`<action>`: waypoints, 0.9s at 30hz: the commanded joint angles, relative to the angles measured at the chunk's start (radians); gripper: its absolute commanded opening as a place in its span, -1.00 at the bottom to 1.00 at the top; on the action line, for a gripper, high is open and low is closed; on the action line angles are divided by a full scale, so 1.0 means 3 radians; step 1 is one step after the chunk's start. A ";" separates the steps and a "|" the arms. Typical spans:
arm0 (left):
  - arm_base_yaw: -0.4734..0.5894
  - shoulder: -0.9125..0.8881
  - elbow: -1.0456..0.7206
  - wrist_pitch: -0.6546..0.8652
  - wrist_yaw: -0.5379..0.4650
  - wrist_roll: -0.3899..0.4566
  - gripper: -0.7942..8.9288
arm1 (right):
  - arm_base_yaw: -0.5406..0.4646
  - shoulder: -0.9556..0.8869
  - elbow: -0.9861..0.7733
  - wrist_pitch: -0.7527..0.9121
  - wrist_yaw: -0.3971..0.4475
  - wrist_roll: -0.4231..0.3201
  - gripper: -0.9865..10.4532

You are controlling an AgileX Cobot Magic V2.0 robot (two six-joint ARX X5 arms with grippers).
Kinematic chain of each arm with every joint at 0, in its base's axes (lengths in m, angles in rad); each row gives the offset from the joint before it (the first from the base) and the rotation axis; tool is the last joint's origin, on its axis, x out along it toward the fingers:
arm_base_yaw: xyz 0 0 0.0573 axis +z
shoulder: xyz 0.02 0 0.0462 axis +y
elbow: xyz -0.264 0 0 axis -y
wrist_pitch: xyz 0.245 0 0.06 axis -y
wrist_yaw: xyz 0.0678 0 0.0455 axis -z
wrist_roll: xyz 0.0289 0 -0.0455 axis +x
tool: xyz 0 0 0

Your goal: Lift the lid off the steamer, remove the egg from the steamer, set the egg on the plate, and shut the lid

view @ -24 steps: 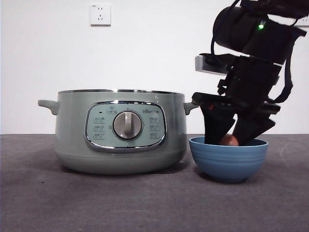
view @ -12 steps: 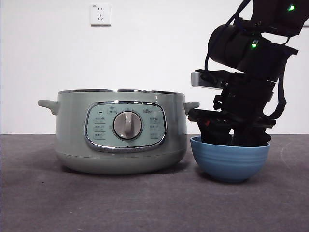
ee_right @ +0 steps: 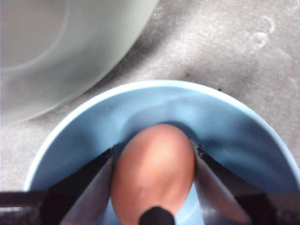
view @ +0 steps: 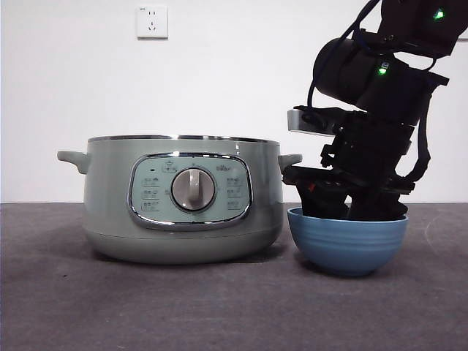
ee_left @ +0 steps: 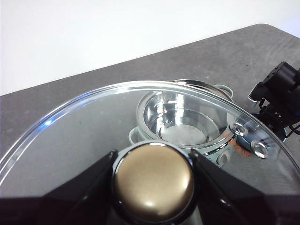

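Clear glass lid (ee_left: pixel 93 136) — chrome-rimmed, glossy knob (ee_left: pixel 153 182), matt smooth egg (ee_right: pixel 153 173)

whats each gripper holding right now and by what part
Left gripper grips the lid by its knob. Right gripper clamps the egg by its sides, inside the plate.

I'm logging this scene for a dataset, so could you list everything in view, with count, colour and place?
Round pale sage-green electric steamer: one, on the dark table, lid off, beside the bowl.
Small round blue ridged plate (a bowl): one, right of the steamer in the front view.
Brown egg: one, down inside the blue bowl, between the right claw's jaws.
Clear-glass domed lid with chrome rim: one, held up clear of the steamer by its knob.
White wall sockets: two, on the white wall.
Dark grey table: one, under everything.
Left claw: black, closed on the lid's knob.
Right claw: black, lowered into the bowl, gripping the egg.
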 commanded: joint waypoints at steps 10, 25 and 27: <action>0.0001 0.0144 0.0047 0.0404 0.0149 -0.0006 -0.85 | 0.0041 -0.0364 -0.0025 -0.0067 -0.0006 -0.0004 0.00; 0.0001 0.1062 0.0047 0.1230 0.0715 0.0223 -0.85 | 0.0041 -0.2200 -0.0025 -0.0384 0.0009 0.0014 0.00; 0.0001 0.1254 0.0047 0.1363 0.0782 0.0231 -0.85 | 0.0041 -0.2459 -0.0025 -0.0383 0.0011 0.0027 0.00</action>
